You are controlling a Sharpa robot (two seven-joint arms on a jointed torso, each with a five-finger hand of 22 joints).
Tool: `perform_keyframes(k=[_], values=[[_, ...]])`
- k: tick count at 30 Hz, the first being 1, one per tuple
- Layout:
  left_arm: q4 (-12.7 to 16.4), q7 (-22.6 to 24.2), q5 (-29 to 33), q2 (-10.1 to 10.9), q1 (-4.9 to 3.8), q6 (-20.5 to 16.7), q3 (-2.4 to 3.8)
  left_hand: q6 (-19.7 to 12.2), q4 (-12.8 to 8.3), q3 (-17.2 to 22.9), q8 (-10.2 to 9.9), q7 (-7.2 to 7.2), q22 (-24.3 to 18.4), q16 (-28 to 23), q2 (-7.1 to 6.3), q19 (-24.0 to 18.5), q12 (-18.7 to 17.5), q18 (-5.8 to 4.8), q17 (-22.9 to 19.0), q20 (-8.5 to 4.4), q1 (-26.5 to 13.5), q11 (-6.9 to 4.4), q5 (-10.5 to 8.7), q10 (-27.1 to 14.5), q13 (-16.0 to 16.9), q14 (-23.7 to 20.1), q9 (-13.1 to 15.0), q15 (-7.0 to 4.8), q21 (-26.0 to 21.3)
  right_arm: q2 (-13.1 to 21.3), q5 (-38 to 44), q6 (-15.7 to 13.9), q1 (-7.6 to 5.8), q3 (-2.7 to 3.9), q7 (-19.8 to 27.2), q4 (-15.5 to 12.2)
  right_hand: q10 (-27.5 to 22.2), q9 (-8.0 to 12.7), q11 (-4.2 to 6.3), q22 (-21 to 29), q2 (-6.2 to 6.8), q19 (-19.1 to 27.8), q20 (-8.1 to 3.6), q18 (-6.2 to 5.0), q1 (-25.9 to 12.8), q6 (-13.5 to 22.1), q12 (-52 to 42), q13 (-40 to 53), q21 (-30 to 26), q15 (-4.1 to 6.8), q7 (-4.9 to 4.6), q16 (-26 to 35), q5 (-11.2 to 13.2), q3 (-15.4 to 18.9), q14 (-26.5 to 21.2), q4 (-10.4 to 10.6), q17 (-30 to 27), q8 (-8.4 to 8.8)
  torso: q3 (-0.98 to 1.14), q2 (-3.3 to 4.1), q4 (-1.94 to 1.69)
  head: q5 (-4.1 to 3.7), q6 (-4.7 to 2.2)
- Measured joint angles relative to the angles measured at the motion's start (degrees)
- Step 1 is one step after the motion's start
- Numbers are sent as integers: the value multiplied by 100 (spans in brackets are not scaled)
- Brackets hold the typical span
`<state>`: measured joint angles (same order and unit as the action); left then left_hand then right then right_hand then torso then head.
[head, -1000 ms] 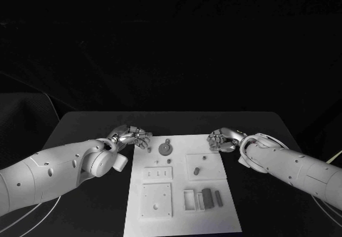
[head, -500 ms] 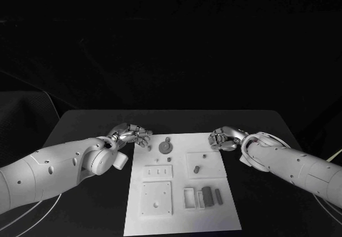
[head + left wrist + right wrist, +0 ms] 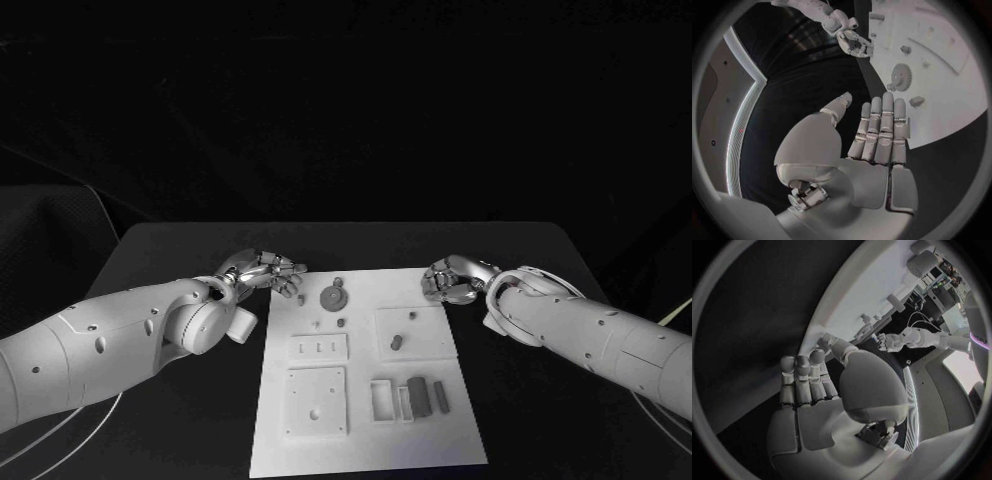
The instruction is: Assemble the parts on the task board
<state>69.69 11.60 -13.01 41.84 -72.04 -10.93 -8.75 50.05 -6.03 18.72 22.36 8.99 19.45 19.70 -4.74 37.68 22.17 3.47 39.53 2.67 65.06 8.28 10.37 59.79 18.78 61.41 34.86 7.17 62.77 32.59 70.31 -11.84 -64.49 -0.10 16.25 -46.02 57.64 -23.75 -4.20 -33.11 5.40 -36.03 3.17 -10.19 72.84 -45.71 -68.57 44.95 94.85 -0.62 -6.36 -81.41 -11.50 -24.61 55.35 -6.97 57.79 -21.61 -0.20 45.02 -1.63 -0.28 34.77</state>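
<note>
The white task board lies in the middle of the black table. On it sit a grey gear, a small piece, a short peg and dark blocks beside a white frame. My left hand hovers at the board's far left corner, my right hand at its far right corner. In the left wrist view the left hand has straight fingers and holds nothing, with the gear beyond them. In the right wrist view the right hand has curled fingers and holds nothing.
Raised white plates with slots and holes occupy the board's near left. Black table surrounds the board on all sides. The left wrist view also shows the right hand, and the right wrist view the left hand.
The whole picture has shifted slightly. Both hands stay at the board's far corners, holding nothing; the parts on the board have not moved.
</note>
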Motion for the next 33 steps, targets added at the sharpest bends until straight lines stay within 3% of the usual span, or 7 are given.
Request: perform_keyframes(k=[21,24,28,33], values=[[-4,-10,-2,4,0,1,0,0,0,0,0,0,1,-22,0,0,0,-1,5,0,0,0,0,0,-5,0,0,0,0,-10,2,-11,-4,3,-21,-12,0,-3,0,0,48,0,0,0,-46,15,-22,-15,0,0,-77,-20,0,0,0,0,-1,3,4,8,-1,-13,0],[-5,-10,-3,3,-1,1,0,0,0,0,-23,0,1,-22,0,0,0,-2,4,0,0,0,0,0,-5,0,0,0,0,-10,-1,-34,-4,3,-21,-30,0,-19,0,-1,-6,0,0,-1,-72,-66,-60,-23,0,1,-141,-21,0,-29,1,29,-1,-18,4,9,-1,-16,2],[-6,-11,-4,3,-1,3,0,0,0,0,-23,0,1,-22,0,0,0,-2,4,0,0,0,0,0,-5,0,0,0,0,-14,-4,-73,1,-1,-22,-52,0,-39,0,7,-139,-22,-21,-1,36,-220,-78,-42,0,0,-150,-46,1,-239,1,-9,-1,-47,8,10,-2,-21,4],[-6,-15,-25,2,-1,5,0,0,-7,7,-23,0,2,-22,-18,0,-6,-3,5,0,28,0,0,0,-5,0,-1,0,-23,-3,-5,-116,1,-1,-26,-76,0,-78,0,11,-179,-22,-22,2,78,-359,-105,-58,0,0,-145,-68,38,-418,1,-8,-1,-124,10,10,-4,-26,8]])
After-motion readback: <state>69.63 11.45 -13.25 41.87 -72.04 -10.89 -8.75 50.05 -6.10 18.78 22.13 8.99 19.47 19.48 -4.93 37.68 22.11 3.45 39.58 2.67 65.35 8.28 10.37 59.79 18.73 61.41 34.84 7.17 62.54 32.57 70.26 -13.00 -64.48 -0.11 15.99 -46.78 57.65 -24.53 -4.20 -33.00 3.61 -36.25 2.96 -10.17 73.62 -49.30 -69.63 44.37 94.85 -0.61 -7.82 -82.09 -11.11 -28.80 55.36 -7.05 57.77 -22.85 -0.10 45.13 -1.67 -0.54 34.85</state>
